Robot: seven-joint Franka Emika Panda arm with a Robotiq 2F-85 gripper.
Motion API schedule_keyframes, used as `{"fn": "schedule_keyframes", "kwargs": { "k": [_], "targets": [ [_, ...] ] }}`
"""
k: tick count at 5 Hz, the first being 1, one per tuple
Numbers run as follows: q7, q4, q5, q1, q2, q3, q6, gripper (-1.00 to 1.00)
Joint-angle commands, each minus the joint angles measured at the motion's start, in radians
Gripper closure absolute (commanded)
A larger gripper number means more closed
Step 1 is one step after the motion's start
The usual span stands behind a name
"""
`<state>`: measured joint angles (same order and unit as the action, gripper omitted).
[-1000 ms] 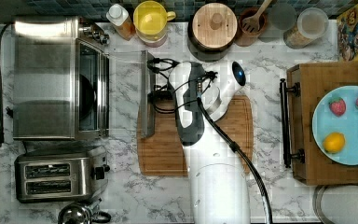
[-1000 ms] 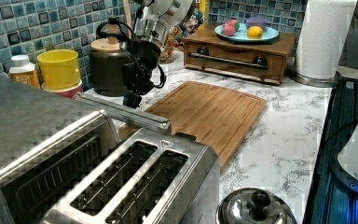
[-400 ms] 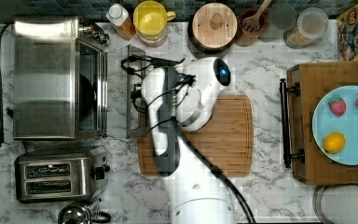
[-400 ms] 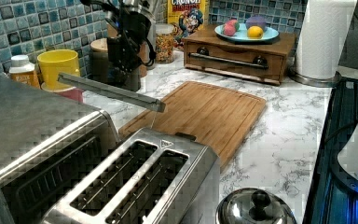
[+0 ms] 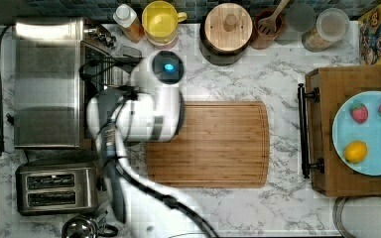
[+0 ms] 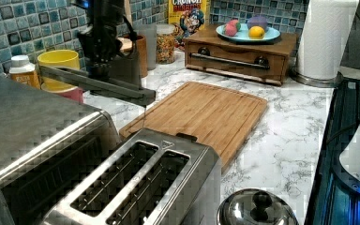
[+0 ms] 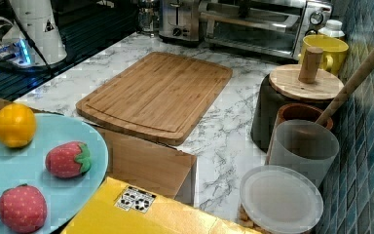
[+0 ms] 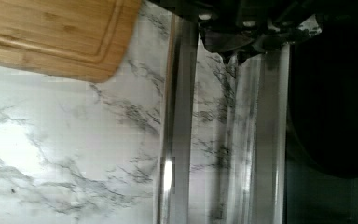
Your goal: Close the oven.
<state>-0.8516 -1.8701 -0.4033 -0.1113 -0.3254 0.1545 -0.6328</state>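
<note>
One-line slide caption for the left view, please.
End effector at the handle of the half-raised oven door, toaster in front, cutting board beyond.

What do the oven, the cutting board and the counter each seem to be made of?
Oven: brushed steel, judging by its grey sheen and streaked reflections; its door looks like glass.
Cutting board: wood, perhaps bamboo, given the tan strips of grain and matte finish.
Counter: marble or a lookalike, white with grey veins, polished.
</note>
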Motion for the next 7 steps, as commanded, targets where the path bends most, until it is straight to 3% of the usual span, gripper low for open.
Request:
{"fn": "schedule_keyframes", "kwargs": {
  "k": [1,2,3,4,5,7],
  "targets": [
    [0.575,0.195,0.540,-0.323,0.016,-0.016,0.028,1.00],
    [0.636,0.257,0.634,-0.338,0.006,-0.018,0.094,1.00],
    [0.625,0.329,0.621,-0.333,-0.016,-0.001,0.174,1.00],
    [0.732,0.268,0.644,-0.369,0.092,-0.003,0.126,1.00],
    [0.682,0.249,0.571,-0.351,0.153,-0.006,0.083,1.00],
    [0.655,0.261,0.545,-0.359,0.179,0.007,0.110,1.00]
  ]
}}
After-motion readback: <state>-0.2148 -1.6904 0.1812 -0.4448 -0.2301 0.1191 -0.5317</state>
